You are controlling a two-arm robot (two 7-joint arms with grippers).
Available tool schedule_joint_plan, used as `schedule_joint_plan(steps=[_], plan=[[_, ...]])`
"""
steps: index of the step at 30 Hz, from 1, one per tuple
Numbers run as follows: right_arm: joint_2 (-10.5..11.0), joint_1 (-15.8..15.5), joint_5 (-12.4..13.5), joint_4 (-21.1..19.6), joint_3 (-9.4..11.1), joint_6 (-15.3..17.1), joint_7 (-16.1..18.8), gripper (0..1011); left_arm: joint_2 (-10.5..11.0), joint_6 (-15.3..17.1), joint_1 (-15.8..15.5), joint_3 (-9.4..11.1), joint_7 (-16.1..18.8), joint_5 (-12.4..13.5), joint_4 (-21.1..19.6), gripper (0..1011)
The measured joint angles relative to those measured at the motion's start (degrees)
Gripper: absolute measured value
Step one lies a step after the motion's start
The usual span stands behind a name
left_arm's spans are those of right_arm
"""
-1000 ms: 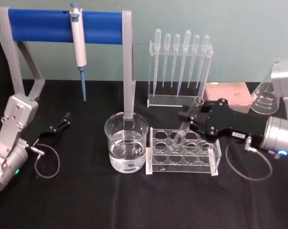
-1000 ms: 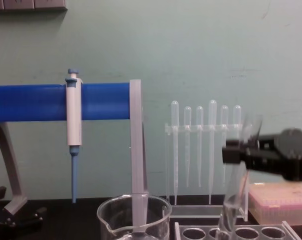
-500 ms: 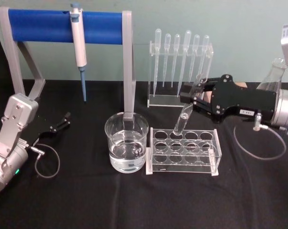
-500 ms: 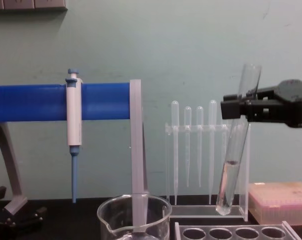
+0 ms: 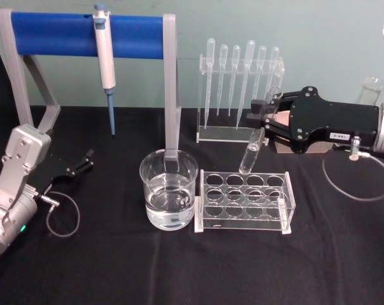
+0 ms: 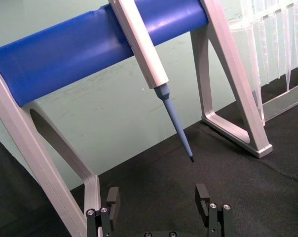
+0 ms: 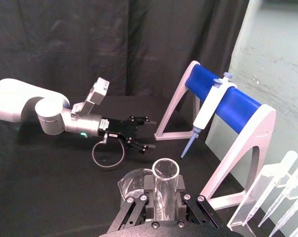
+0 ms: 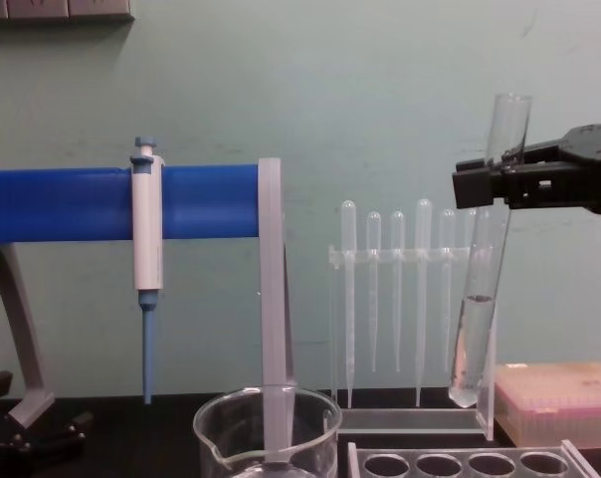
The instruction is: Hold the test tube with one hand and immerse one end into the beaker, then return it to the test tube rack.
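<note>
My right gripper [image 5: 268,119] is shut on the upper part of the test tube [image 5: 251,154]. The tube hangs tilted in the air above the back right of the clear tube rack [image 5: 243,202], with a little liquid in its round bottom. In the chest view the test tube [image 8: 477,309] is well above the rack, gripper [image 8: 495,185] near its rim. In the right wrist view its open rim [image 7: 166,169] stands between the fingers [image 7: 148,198]. The beaker [image 5: 168,189], partly filled with water, stands left of the rack. My left gripper [image 5: 84,162] rests open at the far left.
A blue-barred stand [image 5: 84,35] holding a blue-tipped pipette [image 5: 104,57] stands behind the beaker. A clear rack of bulb pipettes [image 5: 240,89] is at the back centre. A pink box [image 8: 559,398] and a glass flask [image 5: 370,92] are at the back right.
My right gripper has lifted the test tube up out of the rack. The left arm has not moved.
</note>
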Motion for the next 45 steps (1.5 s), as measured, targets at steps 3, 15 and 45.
schedule_joint_plan(steps=[3, 15, 45], plan=[[0.3, 0.3, 0.3, -0.2, -0.2, 0.2, 0.0, 238, 0.0, 0.0, 0.0, 0.0, 0.0, 0.0, 0.0, 1000], [0.2, 0.2, 0.2, -0.2, -0.2, 0.2, 0.0, 238, 0.0, 0.0, 0.0, 0.0, 0.0, 0.0, 0.0, 1000], [0.1, 0.2, 0.1, -0.1, -0.1, 0.1, 0.0, 239, 0.0, 0.0, 0.0, 0.0, 0.0, 0.0, 0.0, 1000]])
